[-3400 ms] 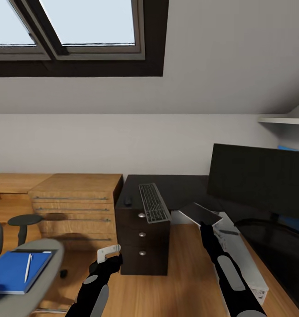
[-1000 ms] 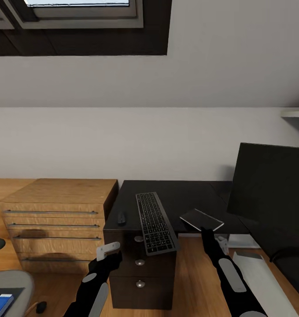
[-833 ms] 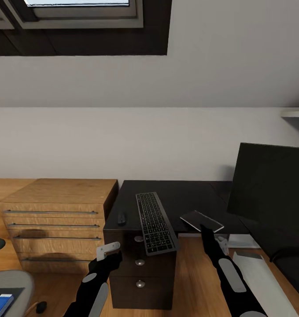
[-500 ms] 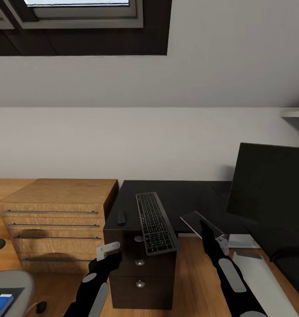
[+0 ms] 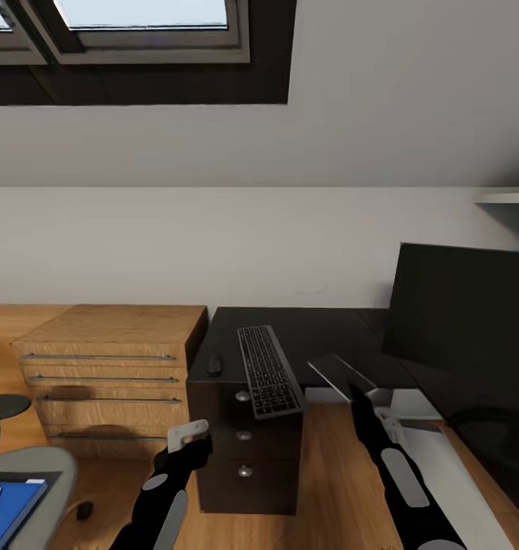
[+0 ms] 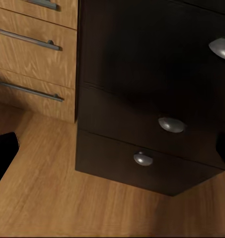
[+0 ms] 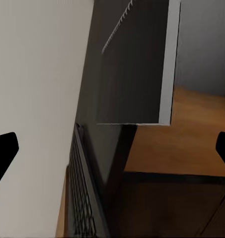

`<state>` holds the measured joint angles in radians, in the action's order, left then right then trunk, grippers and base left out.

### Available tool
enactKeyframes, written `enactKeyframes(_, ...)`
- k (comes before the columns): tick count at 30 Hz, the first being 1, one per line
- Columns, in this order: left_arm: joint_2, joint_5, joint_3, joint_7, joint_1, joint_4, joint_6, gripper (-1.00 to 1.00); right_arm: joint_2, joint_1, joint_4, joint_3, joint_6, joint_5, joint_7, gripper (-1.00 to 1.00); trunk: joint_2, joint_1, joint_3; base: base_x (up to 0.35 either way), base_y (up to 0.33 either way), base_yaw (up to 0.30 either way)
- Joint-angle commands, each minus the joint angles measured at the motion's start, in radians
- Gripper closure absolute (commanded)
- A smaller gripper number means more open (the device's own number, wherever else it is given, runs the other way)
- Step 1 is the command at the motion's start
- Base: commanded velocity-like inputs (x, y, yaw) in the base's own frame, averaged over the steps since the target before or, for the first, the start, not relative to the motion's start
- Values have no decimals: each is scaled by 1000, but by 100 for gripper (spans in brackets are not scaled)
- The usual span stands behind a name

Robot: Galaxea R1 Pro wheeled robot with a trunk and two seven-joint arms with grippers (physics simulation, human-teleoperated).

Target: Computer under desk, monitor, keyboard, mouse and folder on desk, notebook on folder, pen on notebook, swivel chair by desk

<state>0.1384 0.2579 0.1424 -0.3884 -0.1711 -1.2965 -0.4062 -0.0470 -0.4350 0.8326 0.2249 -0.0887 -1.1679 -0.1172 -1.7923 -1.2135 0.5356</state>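
At the tip of the right gripper (image 5: 364, 395) a thin dark tablet-like slab (image 5: 342, 376) sits tilted over the desk (image 5: 320, 336) edge, and it is not held, though I cannot tell how wide the fingers stand. The keyboard (image 5: 267, 370) lies on the desk just left of it, long axis pointing away from the robot, mouse (image 5: 214, 363) beyond, nearer the left gripper (image 5: 189, 435), whose opening I cannot tell. Compared with half a second ago, the whole view has shifted, so the camera moved, and the blue folder (image 5: 11, 508) on the swivel chair (image 5: 37, 466) shows more.
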Motion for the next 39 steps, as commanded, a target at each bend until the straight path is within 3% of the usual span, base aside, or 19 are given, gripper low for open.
enactKeyframes(1,0,11,2,-9,-1,-1,-3,-100,0,-1,0,5,-8,-9,-4,-100,-1,1,1,-334,0,0)
enactKeyframes(12,-1,11,2,-9,-1,1,-2,-100,4,-1,1,5,-10,-8,-6,-100,-1,1,1,-323,-95,0)
enactKeyframes(20,-2,11,0,-9,-1,6,-3,-100,27,-1,3,3,-11,-8,-12,-100,-1,1,1,-272,-226,0)
enactKeyframes(27,-1,8,3,-8,0,14,1,-100,31,-1,15,-4,-14,-8,-32,-100,-1,1,1,-73,-73,0)
enactKeyframes(39,0,7,3,-11,-1,14,1,-100,32,0,60,-10,-23,-7,-70,-100,83,47,-36,-6,-6,0)
